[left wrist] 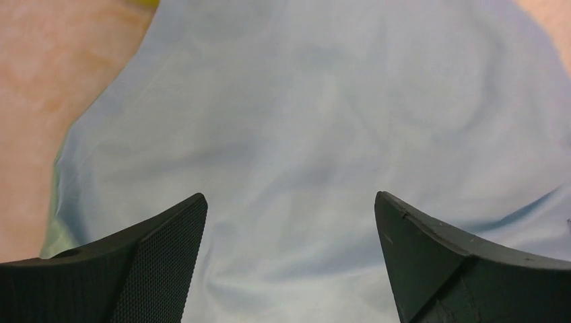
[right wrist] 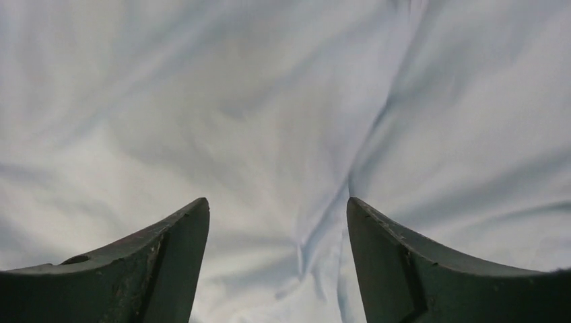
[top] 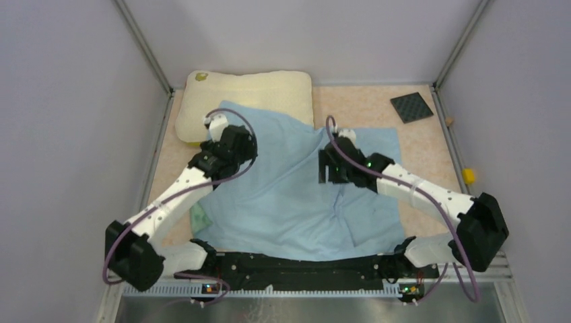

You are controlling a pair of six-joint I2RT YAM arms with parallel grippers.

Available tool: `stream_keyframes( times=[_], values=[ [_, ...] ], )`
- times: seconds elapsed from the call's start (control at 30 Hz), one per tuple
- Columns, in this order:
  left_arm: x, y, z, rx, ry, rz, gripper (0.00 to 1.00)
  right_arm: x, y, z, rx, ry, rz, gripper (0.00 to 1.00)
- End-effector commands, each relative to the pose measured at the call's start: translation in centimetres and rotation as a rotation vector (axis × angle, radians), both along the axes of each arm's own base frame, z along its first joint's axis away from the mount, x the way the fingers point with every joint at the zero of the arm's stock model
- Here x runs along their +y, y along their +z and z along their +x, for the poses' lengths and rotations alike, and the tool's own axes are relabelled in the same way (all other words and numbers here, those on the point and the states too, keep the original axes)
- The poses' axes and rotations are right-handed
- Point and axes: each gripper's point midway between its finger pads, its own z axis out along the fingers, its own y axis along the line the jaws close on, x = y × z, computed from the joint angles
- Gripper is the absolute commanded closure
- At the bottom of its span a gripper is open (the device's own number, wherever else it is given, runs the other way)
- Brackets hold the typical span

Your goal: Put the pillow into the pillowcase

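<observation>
Find the pillow [top: 256, 91] at eleven o'clock on the bench [top: 421, 151], near edge under the pillowcase [top: 296, 202] spread centre to six. Expect limp, slippery cloth: pinch one layer at its hem. See left hand [left wrist: 289, 202], right hand [right wrist: 276, 205] above it, apart, empty.

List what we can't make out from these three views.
- Pillow: in the top view, its near edge is hidden under the pillowcase and the left arm.
- Pillowcase opening: no view shows which edge is open. The near hem is in view between the arm bases.
- Small yellow object: top view, too small to identify.
- Left gripper and right gripper: the wrist views show jaws apart over cloth. Their exact height above it is unclear.
</observation>
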Motion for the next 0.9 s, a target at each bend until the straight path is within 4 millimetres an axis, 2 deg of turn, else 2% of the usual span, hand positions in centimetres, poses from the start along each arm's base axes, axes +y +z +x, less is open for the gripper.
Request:
stream_keyframes(
  times=[0.0, 0.03, 0.07, 0.17, 0.23, 0.27, 0.3, 0.33, 0.4, 0.47, 0.57, 0.67, 0.73, 0.8, 0.87],
  values=[
    [-3.3, 2.0, 7.0, -0.063, -0.209, 0.046, 0.01, 2.4, 8.4, 9.2, -0.223, 0.052, 0.099, 0.25],
    [-3.6, 1.7, 8.3, -0.072, -0.217, 0.044, 0.01, 3.1, 10.4, 11.5, -0.269, 0.06, 0.131, 0.24],
    [-3.5, 1.1, 9.4, -0.065, -0.211, 0.044, 0.01, 3.7, 10.9, 13.4, -0.28, 0.067, 0.146, 0.23],
    [-3.3, 0.5, 12.9, -0.077, -0.189, 0.056, 0.01, 4.8, 12.0, 19.2, -0.299, 0.075, 0.226, 0.23],
    [-3.1, 1.1, 15.4, -0.102, -0.164, 0.083, 0.01, 5.2, 12.2, 22.9, -0.321, 0.061, 0.268, 0.22],
    [-2.9, 1.0, 16.5, -0.105, -0.148, 0.102, 0.01, 5.8, 10.9, 24.6, -0.303, 0.066, 0.281, 0.22],
    [-2.7, 0.9, 17.5, -0.11, -0.137, 0.116, 0.01, 6.0, 11.7, 26.1, -0.324, 0.065, 0.307, 0.22],
    [-2.7, 0.6, 18.5, -0.109, -0.132, 0.121, 0.01, 6.4, 9.6, 27.7, -0.295, 0.062, 0.309, 0.22],
    [-2.8, -0.3, 20.1, -0.094, -0.132, 0.141, 0.01, 7.3, 8.2, 30.4, -0.287, 0.073, 0.34, 0.22],
    [-2.8, -1.8, 21.1, -0.062, -0.121, 0.169, 0.01, 8.3, 5.7, 32.4, -0.255, 0.079, 0.344, 0.21],
    [-1.7, -4.5, 21.4, 0.012, -0.076, 0.221, 0.04, 9.6, 2.7, 34.3, -0.196, 0.082, 0.34, 0.21],
    [-0.4, -6.4, 20.2, 0.077, -0.046, 0.229, 0.15, 10.4, 0.9, 34.7, -0.171, 0.079, 0.376, 0.21],
    [0.4, -7.5, 19.1, 0.109, -0.036, 0.233, 0.25, 10.6, -0.6, 34.2, -0.145, 0.073, 0.399, 0.21],
    [1.3, -8.2, 17.7, 0.135, -0.023, 0.232, 0.47, 10.9, -1.6, 33.7, -0.129, 0.068, 0.426, 0.21],
    [2.1, -8.4, 16.4, 0.149, -0.007, 0.234, 0.64, 11.2, -2.1, 33.3, -0.12, 0.063, 0.457, 0.23]
  ],
)
